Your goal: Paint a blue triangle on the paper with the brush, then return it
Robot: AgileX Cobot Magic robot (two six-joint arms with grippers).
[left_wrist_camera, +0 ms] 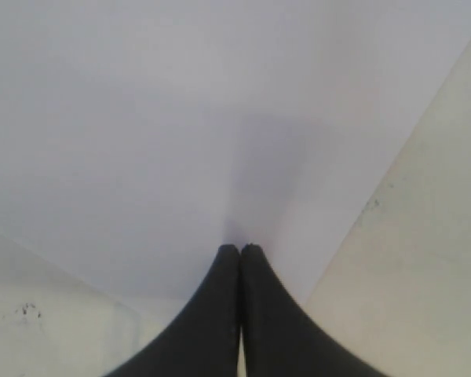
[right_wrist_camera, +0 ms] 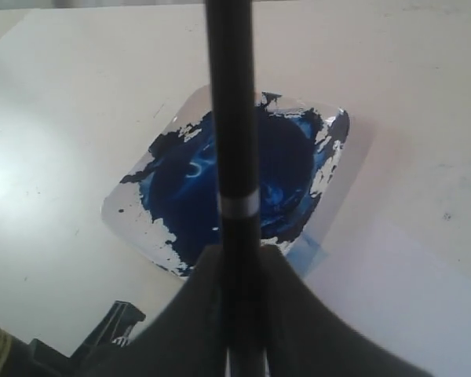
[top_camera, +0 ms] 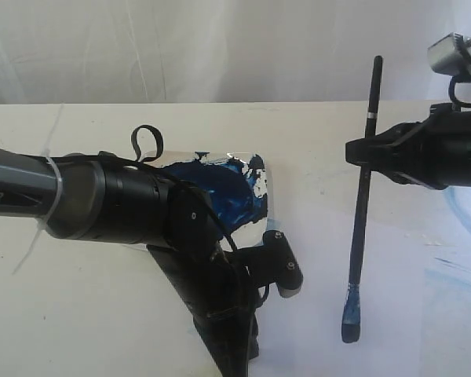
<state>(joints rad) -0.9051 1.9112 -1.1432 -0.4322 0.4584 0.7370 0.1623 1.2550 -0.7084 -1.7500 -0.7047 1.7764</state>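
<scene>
My right gripper [top_camera: 367, 154] is shut on the brush [top_camera: 363, 196], a long black handle with a silver band [right_wrist_camera: 239, 206], held nearly upright. Its blue-stained bristle tip [top_camera: 351, 316] points down at the white paper [top_camera: 400, 314]; I cannot tell whether it touches. In the right wrist view the handle [right_wrist_camera: 230, 118] runs out from between the jaws of that gripper [right_wrist_camera: 240, 253]. My left gripper [left_wrist_camera: 240, 248] is shut on nothing, its tips down on the paper [left_wrist_camera: 180, 118] near the sheet's edge. In the exterior view the left gripper [top_camera: 237, 353] points down at the paper's left edge. No blue triangle is in view.
A square white plate [top_camera: 261, 206] smeared with dark blue paint, also in the right wrist view [right_wrist_camera: 133, 216], lies behind the left arm [top_camera: 102, 196]. Faint pale-blue streaks [top_camera: 455, 267] mark the table to the right of the paper. Cream table [left_wrist_camera: 424, 275] surrounds the sheet.
</scene>
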